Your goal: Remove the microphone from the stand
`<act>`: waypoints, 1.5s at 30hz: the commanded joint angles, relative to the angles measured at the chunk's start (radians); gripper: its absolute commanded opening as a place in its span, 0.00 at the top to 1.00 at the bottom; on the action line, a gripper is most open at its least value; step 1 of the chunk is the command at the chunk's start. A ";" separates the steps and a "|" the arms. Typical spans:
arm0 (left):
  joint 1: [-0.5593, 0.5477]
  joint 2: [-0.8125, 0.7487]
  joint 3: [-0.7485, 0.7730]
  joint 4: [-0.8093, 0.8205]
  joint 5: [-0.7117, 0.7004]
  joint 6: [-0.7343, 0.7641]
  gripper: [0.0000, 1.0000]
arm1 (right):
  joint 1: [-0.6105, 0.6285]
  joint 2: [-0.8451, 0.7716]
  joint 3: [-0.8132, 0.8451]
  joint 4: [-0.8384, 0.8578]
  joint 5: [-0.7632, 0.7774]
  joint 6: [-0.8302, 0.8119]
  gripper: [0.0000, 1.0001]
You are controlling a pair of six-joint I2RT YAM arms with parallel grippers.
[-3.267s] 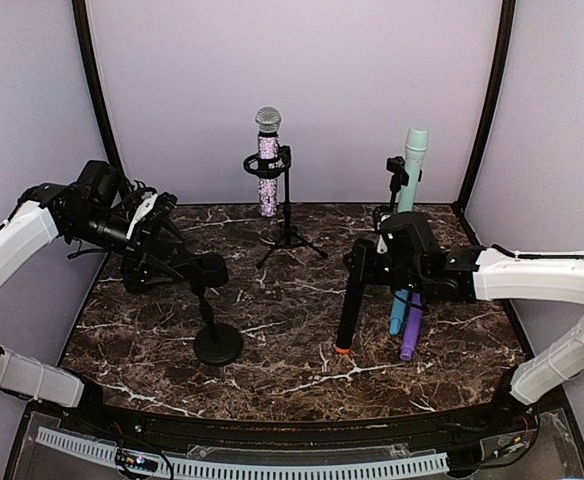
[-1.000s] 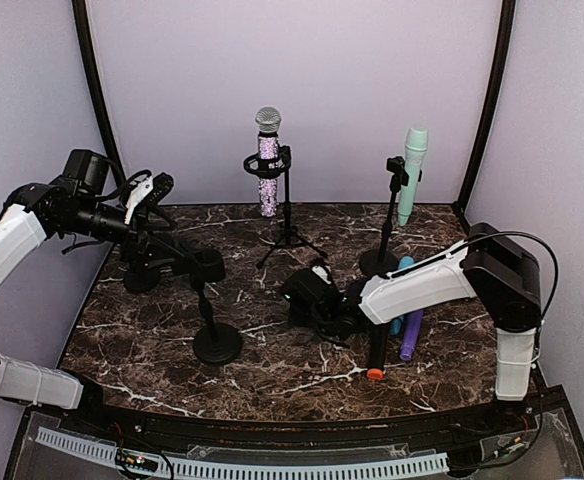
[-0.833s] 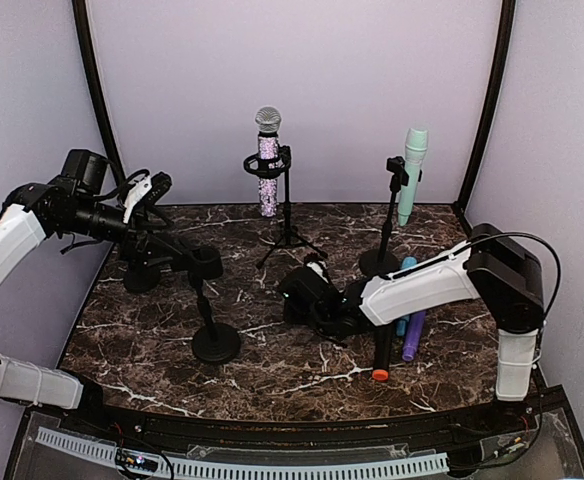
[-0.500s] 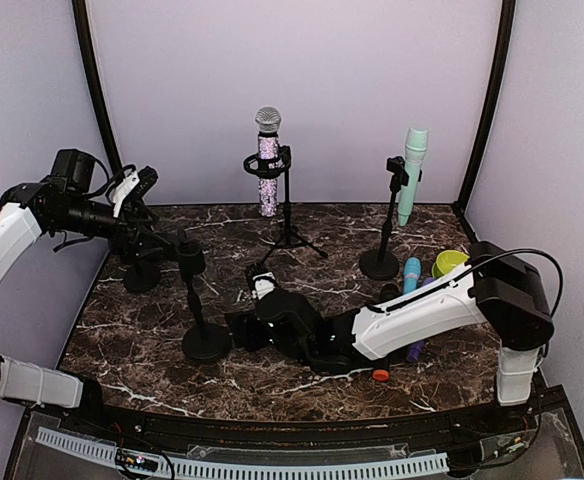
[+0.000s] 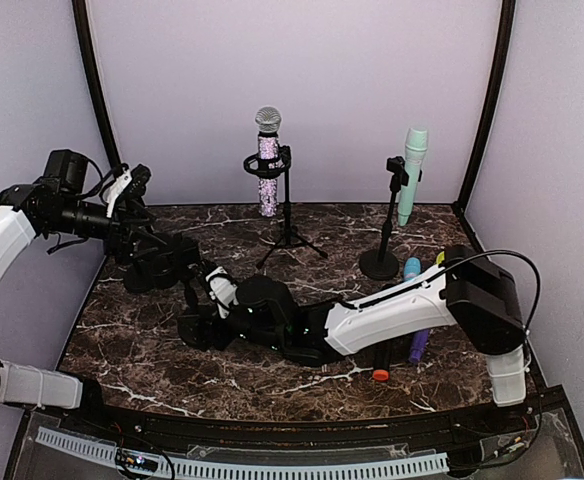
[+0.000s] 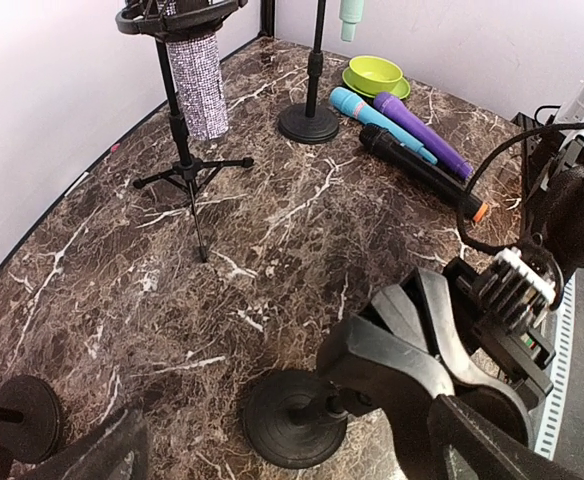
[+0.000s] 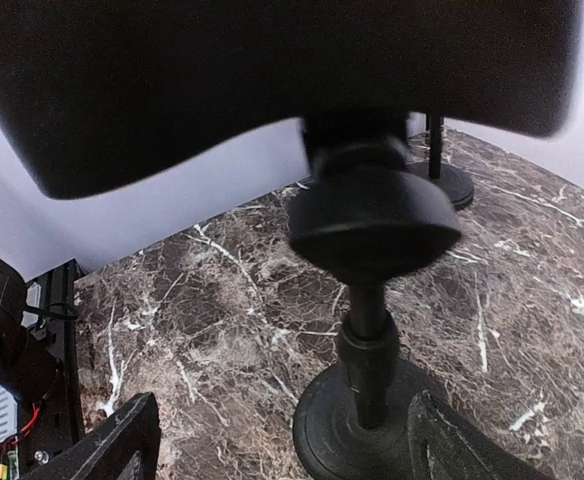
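Observation:
A short black stand [image 5: 198, 322] with an empty clip [image 6: 422, 335] stands at the table's left. In the right wrist view its post [image 7: 368, 352] rises just ahead of my right gripper [image 7: 282, 452], which is open and empty. That gripper [image 5: 208, 298] reaches across from the right. My left gripper [image 6: 292, 465] is open above the stand's base [image 6: 294, 415], holding nothing. A black microphone [image 5: 377, 365] with an orange end lies flat on the table. A glitter microphone [image 5: 268, 160] sits in a tripod stand. A mint microphone [image 5: 412, 170] sits in a round-based stand.
A blue microphone [image 6: 372, 112] and a purple one [image 6: 422, 132] lie beside the black one [image 6: 422, 172], near a green bowl [image 6: 377, 75]. The tripod's legs [image 6: 194, 172] spread at the back. Another round base [image 6: 27, 415] stands at the far left.
My right arm left the black microphone lying on the table and swept left to the short stand, its jaws opening wider. The stand slid left. My left gripper drew back slightly.

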 commanded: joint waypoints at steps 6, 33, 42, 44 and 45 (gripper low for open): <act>0.002 -0.062 0.003 -0.005 -0.031 -0.038 0.01 | 0.002 0.168 0.232 -0.078 0.205 -0.060 0.35; 0.009 -0.122 -0.006 -0.068 0.017 -0.009 0.01 | -0.032 0.316 0.383 0.081 0.257 -0.071 0.75; 0.009 -0.125 -0.026 -0.070 0.025 0.000 0.01 | -0.031 0.303 0.357 0.092 0.255 -0.081 0.84; 0.009 -0.125 -0.024 -0.077 0.028 0.001 0.01 | -0.031 0.297 0.353 0.091 0.254 -0.086 0.89; 0.008 -0.126 -0.025 -0.080 0.029 0.002 0.01 | -0.032 0.293 0.352 0.089 0.253 -0.089 0.92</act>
